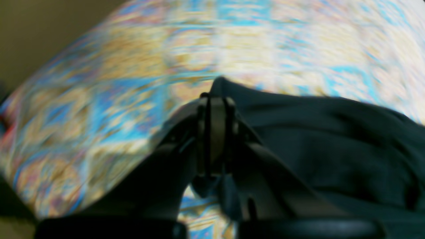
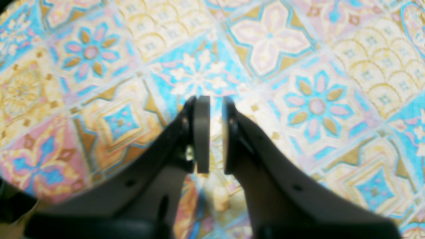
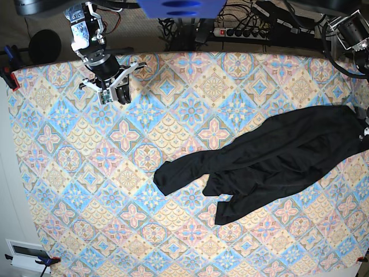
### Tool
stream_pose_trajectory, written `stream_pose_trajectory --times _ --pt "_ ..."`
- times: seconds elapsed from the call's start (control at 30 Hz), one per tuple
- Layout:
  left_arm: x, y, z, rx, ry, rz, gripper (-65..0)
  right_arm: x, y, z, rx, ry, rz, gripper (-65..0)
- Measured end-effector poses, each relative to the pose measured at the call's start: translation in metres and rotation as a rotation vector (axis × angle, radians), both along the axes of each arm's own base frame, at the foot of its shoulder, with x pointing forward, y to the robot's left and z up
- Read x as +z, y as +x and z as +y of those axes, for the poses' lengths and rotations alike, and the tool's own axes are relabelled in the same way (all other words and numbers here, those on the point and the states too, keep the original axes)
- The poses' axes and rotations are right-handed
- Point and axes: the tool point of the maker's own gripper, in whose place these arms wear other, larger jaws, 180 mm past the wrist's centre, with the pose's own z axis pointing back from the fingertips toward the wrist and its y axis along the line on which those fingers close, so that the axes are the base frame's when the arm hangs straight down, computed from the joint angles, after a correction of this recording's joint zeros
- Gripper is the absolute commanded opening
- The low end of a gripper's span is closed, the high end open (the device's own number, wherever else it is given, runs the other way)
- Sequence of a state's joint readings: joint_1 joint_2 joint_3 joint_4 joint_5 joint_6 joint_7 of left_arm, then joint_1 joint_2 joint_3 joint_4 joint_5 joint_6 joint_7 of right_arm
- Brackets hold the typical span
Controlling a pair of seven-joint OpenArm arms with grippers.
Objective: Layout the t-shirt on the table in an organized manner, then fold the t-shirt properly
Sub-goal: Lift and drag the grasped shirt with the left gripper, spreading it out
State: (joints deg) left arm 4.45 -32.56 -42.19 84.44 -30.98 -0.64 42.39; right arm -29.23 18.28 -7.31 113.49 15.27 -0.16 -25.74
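Note:
The black t-shirt (image 3: 277, 156) lies crumpled across the right half of the table (image 3: 115, 190), with a sleeve end (image 3: 167, 179) reaching toward the middle. At the table's right edge my left gripper (image 3: 365, 128) holds the shirt's far end. In the left wrist view the left gripper (image 1: 215, 99) is shut on the dark fabric (image 1: 332, 139), which bunches to its right. My right gripper (image 3: 117, 95) hangs over the far left of the table, well away from the shirt. Seen from the right wrist, the right gripper (image 2: 215, 103) shows a narrow gap between its pads (image 2: 202, 132), with only patterned cloth (image 2: 315, 106) behind.
A power strip (image 3: 242, 32) and cables lie beyond the table's far edge. A red clamp (image 3: 8, 78) grips the left edge, and a white box (image 3: 23, 254) sits off the near left corner.

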Motion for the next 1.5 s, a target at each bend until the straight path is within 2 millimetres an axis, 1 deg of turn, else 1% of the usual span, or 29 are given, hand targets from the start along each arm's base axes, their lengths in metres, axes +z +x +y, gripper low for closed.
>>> stream_pose_trajectory --times 0.1,0.17,0.2,0.27,0.33,0.43,0.47,0.5,0.53,0.6,0.63,0.7,0.77,0.83,0.9,1.0,1.07,1.13,1.17,1.27,1.33,1.43,1.5 --pt "-0.005 -0.01 0.005 0.022 0.024 0.039 -54.8 0.001 0.001 0.004 0.012 0.005 -0.007 -59.2" --pt "-0.015 -0.021 0.005 0.026 0.013 0.07 -49.2 0.0 -0.001 0.007 0.016 0.014 -0.001 -59.2" --pt "-0.019 -0.024 -0.001 0.013 -0.012 0.074 -47.7 0.0 -0.002 0.007 0.019 0.013 0.001 -59.2" --pt "-0.014 -0.022 -0.018 -0.034 -0.052 0.032 -47.7 0.0 -0.002 0.006 0.016 0.01 0.002 -59.2" --pt "-0.004 -0.018 -0.039 -0.094 -0.083 -0.017 -47.8 0.0 -0.001 0.006 0.017 0.01 0.0 -59.2" --pt "0.006 -0.012 -0.071 -0.182 -0.132 -0.023 -47.5 0.0 0.0 0.006 0.017 0.009 -0.002 -59.1" --pt "0.008 -0.005 -0.086 -0.227 -0.143 -0.026 -47.4 0.0 0.0 0.006 0.016 0.009 -0.002 -59.1" --pt "0.006 0.001 -0.105 -0.286 -0.166 -0.018 -47.4 0.0 -0.001 0.006 0.016 0.009 -0.001 -59.1" --pt "0.002 0.006 -0.124 -0.347 -0.173 0.0 -47.4 0.0 -0.001 0.006 0.016 0.01 0.0 -59.1" --pt "-0.013 0.016 -0.16 -0.446 -0.201 0.038 -47.4 0.0 -0.001 0.007 0.017 0.012 -0.001 -59.1" --pt "-0.021 0.02 -0.175 -0.481 -0.204 0.066 -47.4 0.0 -0.001 0.007 0.016 0.011 -0.001 -59.1" --pt "-0.034 0.035 -0.208 -0.54 -0.222 0.079 -47.4 0.0 -0.001 0.006 0.017 0.01 -0.001 -59.1" --pt "-0.046 0.048 -0.234 -0.588 -0.194 0.098 -47.1 0.0 -0.001 0.007 0.016 0.012 -0.001 -59.1" --pt "-0.062 0.059 -0.25 -0.589 -0.165 0.132 -44.3 0.0 -0.002 0.007 0.018 0.012 0.001 -59.1" --pt "-0.082 0.065 -0.259 -0.564 -0.128 0.188 -39.7 0.0 -0.002 0.006 0.016 0.01 0.002 -59.1" --pt "-0.092 0.078 -0.282 -0.581 -0.115 0.2 -33.7 -0.001 -0.003 0.007 0.016 0.013 0.004 -59.1" --pt "-0.096 0.088 -0.29 -0.581 -0.094 0.192 -31.9 -0.001 -0.003 0.007 0.019 0.012 0.004 -59.1" --pt "-0.101 0.094 -0.297 -0.607 -0.05 0.187 -31.4 -0.001 -0.002 0.006 0.013 0.009 0.003 -59.1" --pt "-0.105 0.095 -0.3 -0.619 -0.029 0.19 -31.5 -0.001 -0.002 0.006 0.014 0.009 0.003 -59.1" --pt "-0.122 0.093 -0.299 -0.63 0.009 0.236 -31.4 -0.001 -0.003 0.008 0.02 0.013 0.004 -59.1" --pt "-0.12 0.095 -0.297 -0.626 0.029 0.214 -31.4 -0.001 -0.002 0.007 0.015 0.011 0.004 -59.1" --pt "-0.112 0.102 -0.293 -0.619 0.049 0.174 -31.4 -0.001 -0.002 0.007 0.016 0.012 0.004 -59.1" --pt "-0.109 0.103 -0.287 -0.615 0.058 0.169 -31.5 0.0 -0.002 0.007 0.016 0.012 0.002 -59.1"
